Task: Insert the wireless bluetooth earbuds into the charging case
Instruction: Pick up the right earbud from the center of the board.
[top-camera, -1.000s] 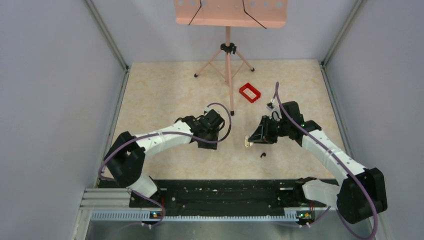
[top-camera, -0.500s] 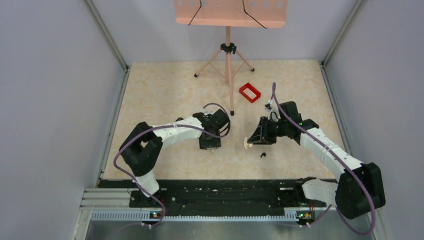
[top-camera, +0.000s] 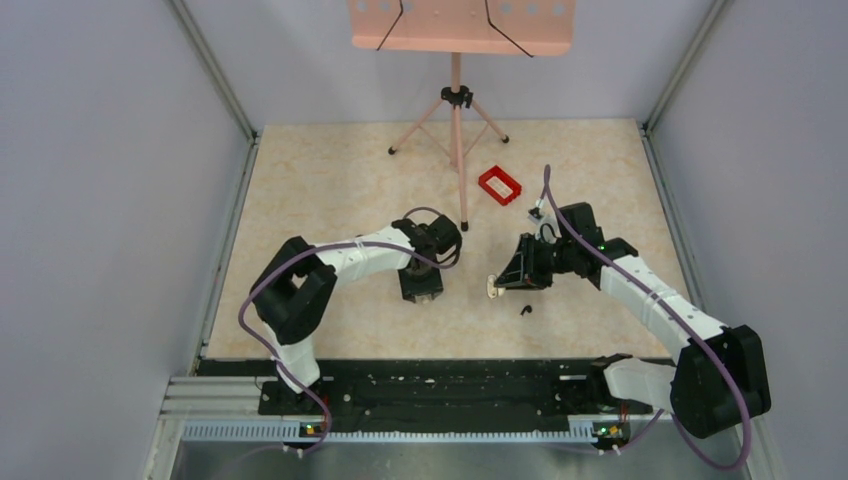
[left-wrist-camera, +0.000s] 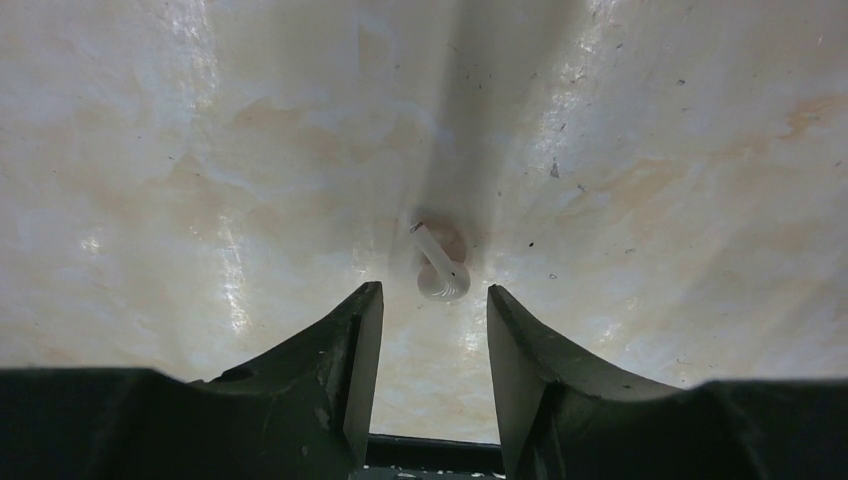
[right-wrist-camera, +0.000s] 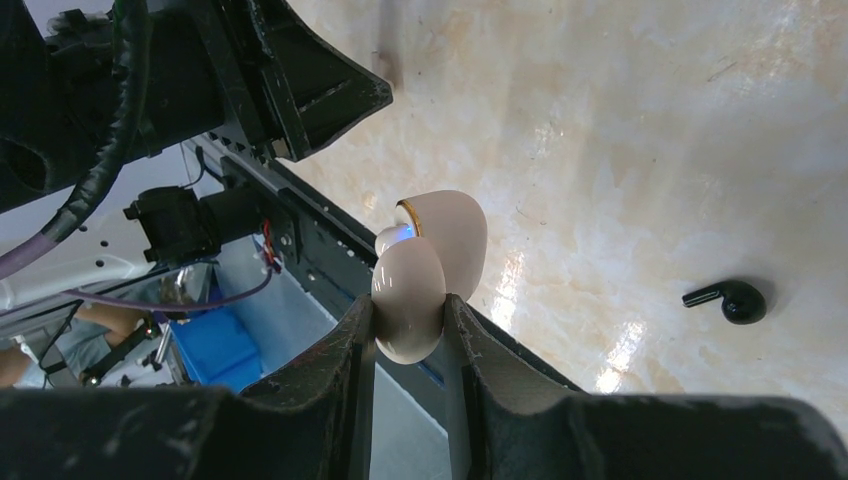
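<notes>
Pickup step: left gripper (left-wrist-camera: 431, 300) spread, hovering over pale earbud (left-wrist-camera: 440, 274) on table (left-wrist-camera: 650, 150); right gripper (right-wrist-camera: 408, 305) pinches open case (right-wrist-camera: 447, 235). Black earbud (right-wrist-camera: 727, 299) lies nearby. Next: lower, close squarely.

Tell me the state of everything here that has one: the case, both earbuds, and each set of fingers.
charging case: lid open, clamped between the right fingers.
black earbud: loose on the table, outside the case.
white earbud: lying on the table just ahead of the left fingers, not touched.
left fingers: open, empty.
right fingers: shut on the charging case.
</notes>
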